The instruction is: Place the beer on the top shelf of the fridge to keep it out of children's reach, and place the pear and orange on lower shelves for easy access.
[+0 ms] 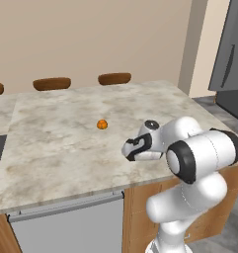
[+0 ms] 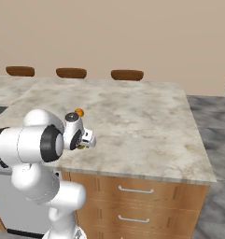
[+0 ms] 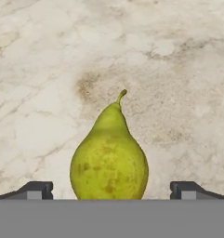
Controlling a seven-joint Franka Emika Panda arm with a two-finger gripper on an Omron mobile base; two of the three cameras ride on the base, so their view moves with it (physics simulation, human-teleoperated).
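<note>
Gripper (image 3: 111, 190) is hanging low over the counter (image 1: 66, 143) with jaws spread wide, nothing gripped. Pear (image 3: 108, 155) is lying on its side on the marble between the two fingertips (image 3: 36, 190), touching neither. Orange (image 1: 101, 124) is sitting further in on the counter, well apart from the pear. Fridge (image 1: 231, 64) is standing at far right, door closed.

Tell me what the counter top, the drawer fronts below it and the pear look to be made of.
Counter top: looks like polished stone, likely marble, going by its beige-grey mottled veining.
Drawer fronts: seem to be warm brown wood or a wood-look veneer, matte, with slim pale metal-looking handles.
Pear: reads as real fruit, with yellow-green skin, brown speckles, a slight sheen and a short curved stem.
</note>
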